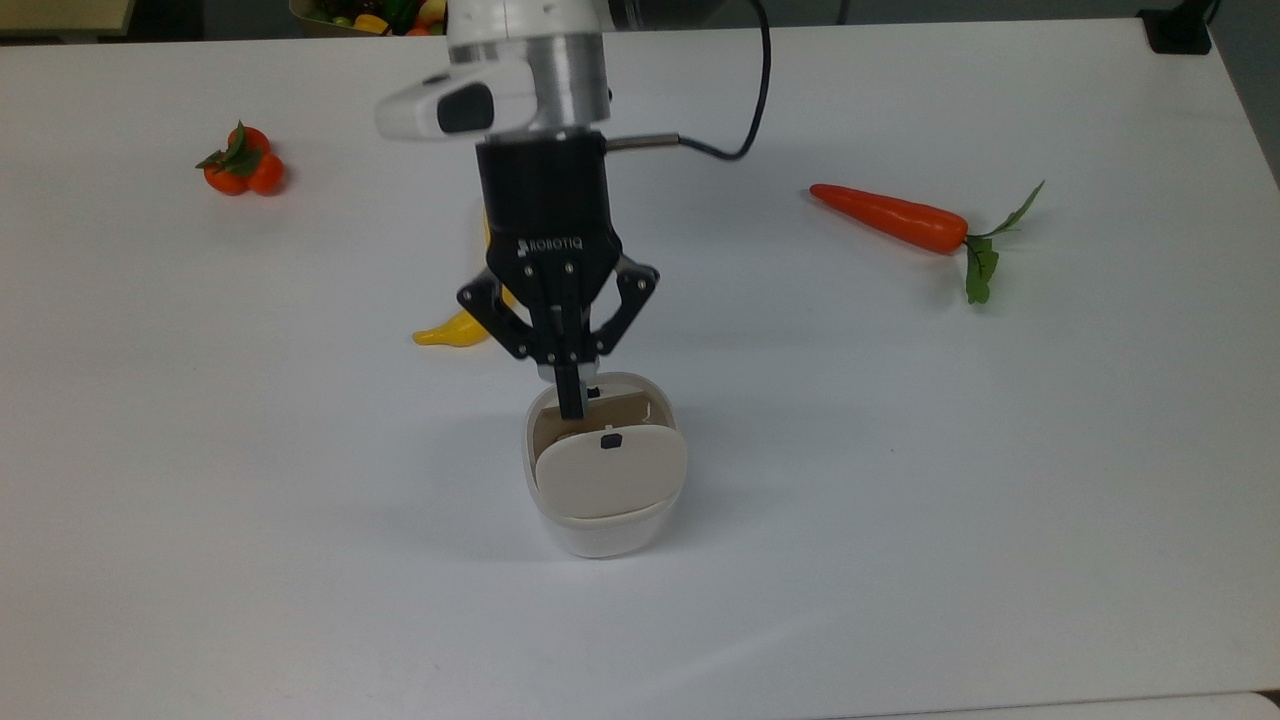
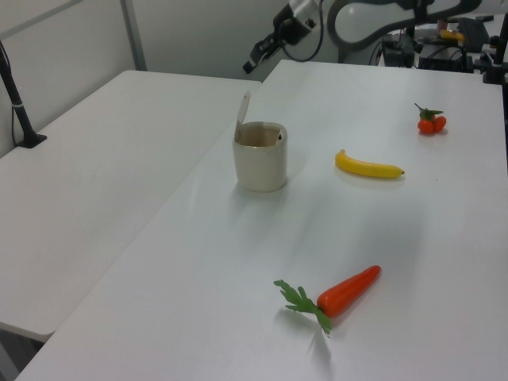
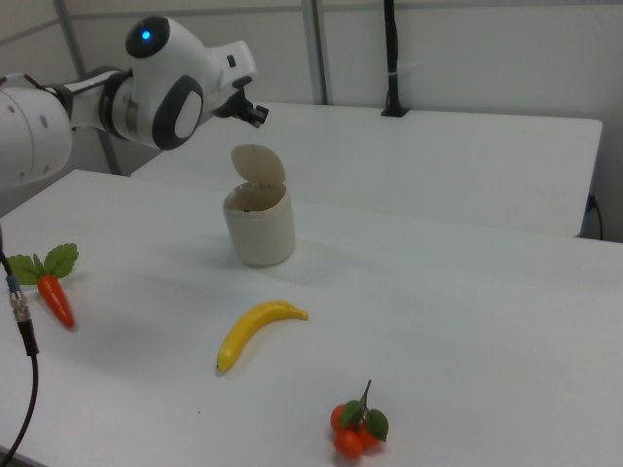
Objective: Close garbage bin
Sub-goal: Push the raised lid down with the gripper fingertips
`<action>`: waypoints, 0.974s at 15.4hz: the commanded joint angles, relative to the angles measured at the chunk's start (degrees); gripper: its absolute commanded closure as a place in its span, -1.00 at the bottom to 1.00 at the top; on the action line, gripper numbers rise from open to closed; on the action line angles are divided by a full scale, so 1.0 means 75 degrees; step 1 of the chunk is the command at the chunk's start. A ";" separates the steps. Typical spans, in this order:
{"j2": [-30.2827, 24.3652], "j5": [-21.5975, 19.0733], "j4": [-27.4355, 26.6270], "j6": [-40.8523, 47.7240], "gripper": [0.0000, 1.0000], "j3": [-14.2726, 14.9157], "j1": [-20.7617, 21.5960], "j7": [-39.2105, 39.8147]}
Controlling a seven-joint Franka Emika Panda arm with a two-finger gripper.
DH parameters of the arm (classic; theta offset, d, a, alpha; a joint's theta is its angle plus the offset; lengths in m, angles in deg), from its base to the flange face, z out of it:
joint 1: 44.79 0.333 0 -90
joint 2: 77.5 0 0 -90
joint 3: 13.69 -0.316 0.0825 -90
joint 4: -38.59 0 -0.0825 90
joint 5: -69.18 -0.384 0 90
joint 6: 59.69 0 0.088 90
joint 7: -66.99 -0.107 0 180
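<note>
White table (image 2: 238, 302) adjoins a second white table (image 2: 95, 190). Pale wall panels (image 3: 467, 49) stand behind. A black pole (image 3: 391, 58) rises there.

garbage bin (image 1: 600, 525): white body
lid (image 1: 610, 472): beige, with a small black button
pincer (image 1: 572, 405): black, white lettering on its body
arm (image 3: 146, 92): white with grey joints, a small blue light
banana (image 3: 255, 331): yellow
carrot (image 1: 890, 218): orange-red, green leaves
tangerines (image 1: 240, 165): orange, green leaves
counter (image 1: 1000, 450): plain white
cable (image 1: 740, 110): black
</note>
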 commanded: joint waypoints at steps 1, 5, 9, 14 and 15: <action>0.0415 0.0011 0.0275 -0.0446 1.00 -0.0009 0.0053 -0.0119; 0.0521 0.0046 0.0228 -0.0518 1.00 -0.0009 0.0041 -0.0072; 0.0497 0.0070 0.0029 -0.0494 1.00 -0.0009 0.0041 -0.0060; 0.0170 0.0292 -0.0392 -0.0424 1.00 -0.0243 -0.0018 -0.0060; 0.0076 0.0351 -0.0568 -0.0424 1.00 -0.0267 -0.0018 -0.0060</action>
